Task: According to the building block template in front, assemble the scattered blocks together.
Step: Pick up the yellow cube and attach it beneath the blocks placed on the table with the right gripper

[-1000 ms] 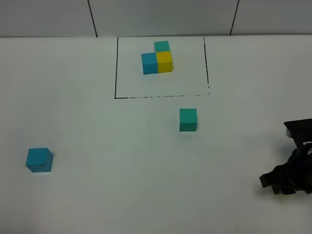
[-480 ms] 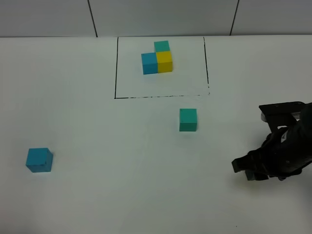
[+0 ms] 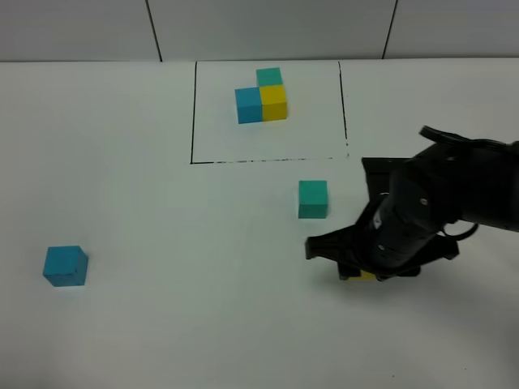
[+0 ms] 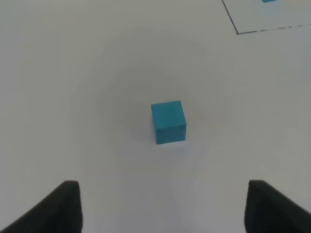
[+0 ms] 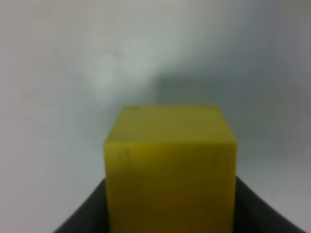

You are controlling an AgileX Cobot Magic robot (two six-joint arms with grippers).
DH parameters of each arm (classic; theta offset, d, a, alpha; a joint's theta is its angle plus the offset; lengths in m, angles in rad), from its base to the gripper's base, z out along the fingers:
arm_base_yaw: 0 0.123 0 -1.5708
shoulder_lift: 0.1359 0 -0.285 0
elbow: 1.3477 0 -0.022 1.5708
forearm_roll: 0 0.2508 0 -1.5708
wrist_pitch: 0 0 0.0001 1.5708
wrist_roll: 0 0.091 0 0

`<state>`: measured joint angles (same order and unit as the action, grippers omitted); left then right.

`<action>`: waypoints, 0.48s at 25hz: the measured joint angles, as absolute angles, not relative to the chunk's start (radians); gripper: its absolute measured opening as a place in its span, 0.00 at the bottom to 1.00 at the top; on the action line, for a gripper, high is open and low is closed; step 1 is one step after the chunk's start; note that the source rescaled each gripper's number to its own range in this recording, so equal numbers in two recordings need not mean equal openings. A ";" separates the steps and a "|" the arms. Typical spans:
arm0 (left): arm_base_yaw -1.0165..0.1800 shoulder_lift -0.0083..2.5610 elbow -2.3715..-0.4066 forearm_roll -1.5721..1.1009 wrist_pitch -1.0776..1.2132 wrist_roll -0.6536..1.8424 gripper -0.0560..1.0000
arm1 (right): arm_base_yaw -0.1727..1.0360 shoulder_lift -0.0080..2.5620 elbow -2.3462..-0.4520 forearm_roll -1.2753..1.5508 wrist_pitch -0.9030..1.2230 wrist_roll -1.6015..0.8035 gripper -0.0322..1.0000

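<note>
The building block template (image 3: 263,96), an L of blue, yellow and teal cubes, sits inside a thin black rectangle at the back. Of the scattered blocks, the teal-green cube (image 3: 313,198) rests just in front of the frame. The sky-blue cube (image 3: 65,266) lies far to the left. My right gripper (image 3: 362,271) is shut on the yellow cube (image 5: 170,165), a sliver of which shows beneath the arm (image 3: 362,276), to the front right of the teal cube. My left gripper (image 4: 163,208) is open, with the blue cube (image 4: 168,122) ahead of its fingertips (image 4: 65,206) and untouched.
The white table (image 3: 178,324) spreads around the blocks. The black frame line (image 3: 268,160) runs behind the teal cube, and one corner of it shows in the left wrist view (image 4: 237,33). A panelled wall (image 3: 268,28) borders the back edge.
My right arm has swept in from the right edge toward the middle, carrying the yellow cube, and now sits near the teal cube. The blocks on the table have not moved.
</note>
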<state>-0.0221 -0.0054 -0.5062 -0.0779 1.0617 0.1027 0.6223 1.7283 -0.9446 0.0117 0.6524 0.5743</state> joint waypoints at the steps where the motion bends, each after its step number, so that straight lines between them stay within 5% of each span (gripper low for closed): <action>1: -0.022 -0.005 -0.506 -0.078 1.062 0.103 0.76 | 0.634 1.755 -0.973 0.010 0.652 0.595 0.05; 12: -0.022 -0.005 -0.506 -0.078 1.062 0.103 0.76 | 0.691 2.014 -1.233 -0.010 0.696 0.655 0.05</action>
